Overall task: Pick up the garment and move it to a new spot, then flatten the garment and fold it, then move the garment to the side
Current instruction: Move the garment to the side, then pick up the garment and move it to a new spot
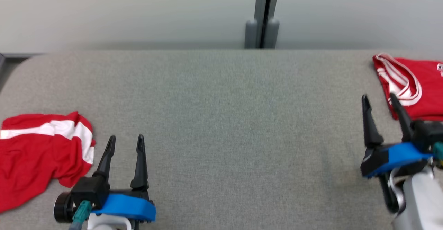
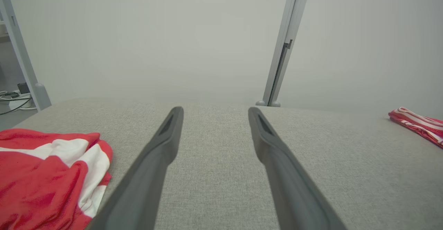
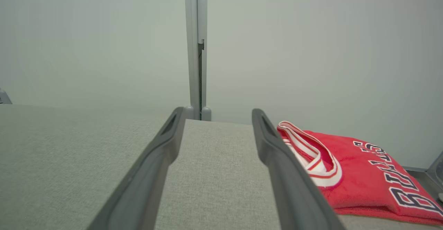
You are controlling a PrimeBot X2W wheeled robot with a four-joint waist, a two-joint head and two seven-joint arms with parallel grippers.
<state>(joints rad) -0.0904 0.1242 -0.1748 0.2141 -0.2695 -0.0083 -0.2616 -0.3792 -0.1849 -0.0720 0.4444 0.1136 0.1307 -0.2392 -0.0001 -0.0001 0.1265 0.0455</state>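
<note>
**Sitting between two red garments, both grippers empty**

Starting at my far left, a crumpled garment [image 1: 38, 153], red with a white band [image 1: 52, 129], lies bunched on the grey table [image 1: 225, 119] and runs off the left edge of the head view. Its bulk stretches roughly left to right, with the near-left part closest to me. My left gripper [image 1: 125, 138] sits just to the right of the garment, fingers pointing away from me, spread wide with bare table between them, holding nothing and touching no cloth. For a pick on this heap, I judge the left arm is clearly the nearer one; it needs to swing left and reach down onto the bunched edge.

The middle of the table is bare cloth up to the grey post [image 1: 263, 15] at the back.

Over on the right, my right gripper [image 1: 379, 96] is also wide open and empty. A folded jersey [image 1: 422, 84] lies just to its right at the table's far-right side, its striped collar [image 1: 401, 81] turned toward the fingers. The right finger crosses the jersey's near-left edge in the head view; I cannot tell whether it touches. That jersey reads to me as folded and set aside, so I take the crumpled one as next.
</note>
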